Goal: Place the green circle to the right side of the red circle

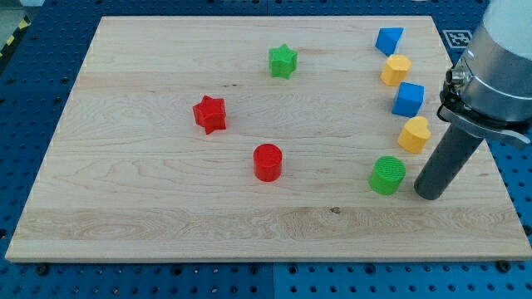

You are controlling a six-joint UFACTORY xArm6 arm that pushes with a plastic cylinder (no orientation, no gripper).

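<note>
The green circle point(387, 175) lies on the wooden board point(150, 208) at the view's lower right. The red circle point(268, 162) lies near the board's middle, well to the view's left of the green circle. My tip point(430, 194) rests on the board just to the view's right of the green circle, with a small gap between them. The dark rod rises from the tip toward the view's upper right.
A red star point(209, 114) lies left of the middle and a green star point(283, 61) near the top. A column at the right holds a blue block point(388, 40), a yellow block point(396, 70), a blue cube point(408, 99) and a yellow heart-like block point(414, 134).
</note>
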